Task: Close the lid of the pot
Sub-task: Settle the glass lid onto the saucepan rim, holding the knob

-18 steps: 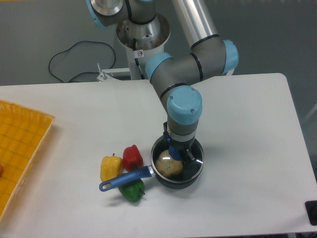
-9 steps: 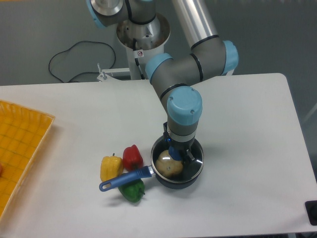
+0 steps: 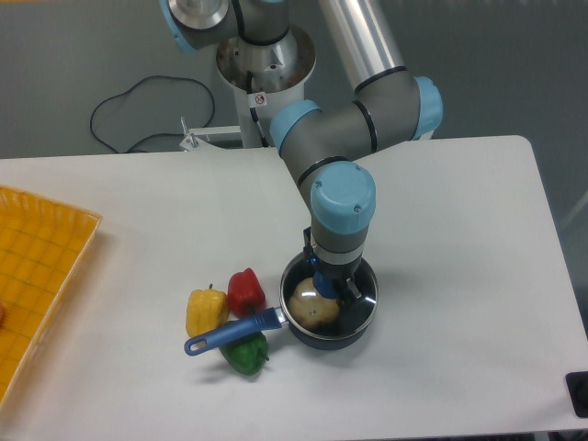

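Nearest the camera lies a green pepper (image 3: 245, 356), partly under the blue handle of the pot (image 3: 329, 312). A yellow pepper (image 3: 205, 310) and a red pepper (image 3: 245, 291) sit just behind it, close to the pot's left side. The pot stands on the white table (image 3: 459, 276). The lid (image 3: 354, 296) lies over the pot, and a pale round thing shows through the glass. The gripper (image 3: 329, 283) comes straight down onto the middle of the lid, where the knob is. The jaws are on either side of the blue knob, but I cannot tell if they are open or gripping it.

What could go wrong: the lid may not sit flat all round. If the gripper lets go then, the lid could tip or slide off. The round thing inside may also hold the lid up. A push sideways could shove the pot into the peppers.

A yellow tray (image 3: 37, 276) sits at the left edge. Far back, a black cable (image 3: 138, 106) lies on the grey floor.
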{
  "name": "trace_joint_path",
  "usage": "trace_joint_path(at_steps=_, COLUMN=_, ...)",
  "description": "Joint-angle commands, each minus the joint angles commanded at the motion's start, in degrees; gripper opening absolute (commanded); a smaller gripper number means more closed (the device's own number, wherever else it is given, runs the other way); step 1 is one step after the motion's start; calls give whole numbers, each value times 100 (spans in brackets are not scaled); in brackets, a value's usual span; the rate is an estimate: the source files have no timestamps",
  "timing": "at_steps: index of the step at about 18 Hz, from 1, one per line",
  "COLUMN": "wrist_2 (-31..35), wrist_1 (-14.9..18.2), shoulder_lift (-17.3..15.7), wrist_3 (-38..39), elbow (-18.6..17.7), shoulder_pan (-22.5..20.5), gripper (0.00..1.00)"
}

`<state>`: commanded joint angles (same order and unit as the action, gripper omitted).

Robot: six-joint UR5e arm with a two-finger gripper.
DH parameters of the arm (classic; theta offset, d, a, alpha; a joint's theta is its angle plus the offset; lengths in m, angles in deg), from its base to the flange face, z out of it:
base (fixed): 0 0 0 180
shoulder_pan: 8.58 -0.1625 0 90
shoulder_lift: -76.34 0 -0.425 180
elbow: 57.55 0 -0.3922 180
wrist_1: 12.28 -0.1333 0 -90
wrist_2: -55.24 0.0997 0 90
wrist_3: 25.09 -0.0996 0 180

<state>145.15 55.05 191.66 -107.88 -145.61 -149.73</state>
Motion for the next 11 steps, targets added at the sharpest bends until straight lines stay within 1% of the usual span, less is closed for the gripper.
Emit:
trace_joint_path(at_steps=6, wrist_2=0, wrist_1=9, shoulder_lift=9, wrist_3=0, elbow=-9, shoulder_pan=0, gripper=59)
trace_joint_path(at_steps=8, wrist_2=0, wrist_1=9, shoulder_lift=18, wrist_3=0, elbow=-9, shoulder_pan=0, gripper=61)
trace_joint_path(at_steps=9, wrist_2=0, wrist_1=9, shoulder_lift=9, wrist_3=-9, elbow=-9, shoulder_pan=0, gripper=62)
trace_joint_path(at_steps=11, wrist_2=0, wrist_1=0, shoulder_lift=18, wrist_3=-9, elbow=-9, shoulder_pan=0, gripper=72)
